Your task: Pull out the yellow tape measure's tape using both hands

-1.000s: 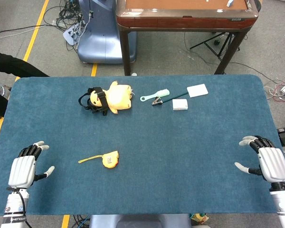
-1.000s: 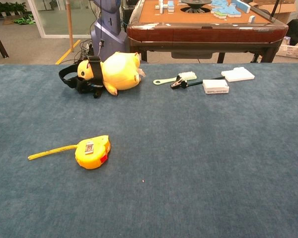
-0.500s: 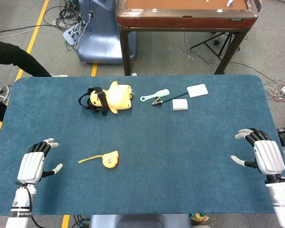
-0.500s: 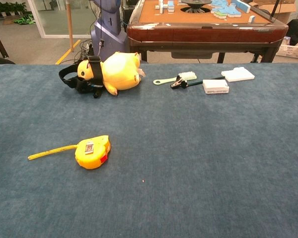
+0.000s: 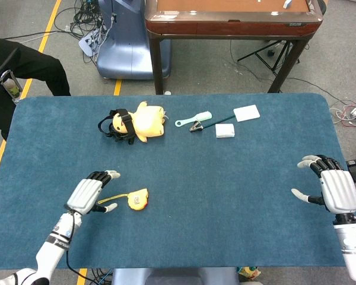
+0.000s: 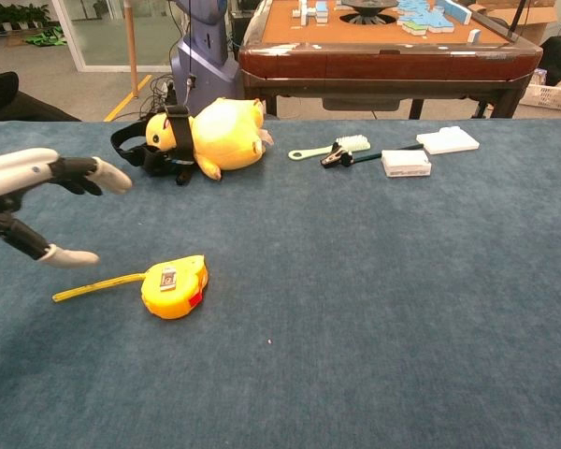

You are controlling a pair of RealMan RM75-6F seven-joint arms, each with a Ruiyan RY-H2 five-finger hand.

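Blue table [image 5: 225, 178] bears yellow tape measure [image 5: 137, 199]; left hand [image 5: 89, 193], right hand [image 5: 335, 189] spread, empty.

No readable text anywhere I can see. My yellow tape measure [image 6: 174, 288] has a small label on top, too tiny to read; markings on its tape [image 6: 95, 288] are blurred.

left hand [image 5: 90, 194] empty beside tape measure [image 5: 137, 199] | right hand [image 5: 333, 190] empty

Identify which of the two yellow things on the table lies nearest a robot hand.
The yellow tape measure, just beside the left robot hand; the yellow plush toy lies farther back.
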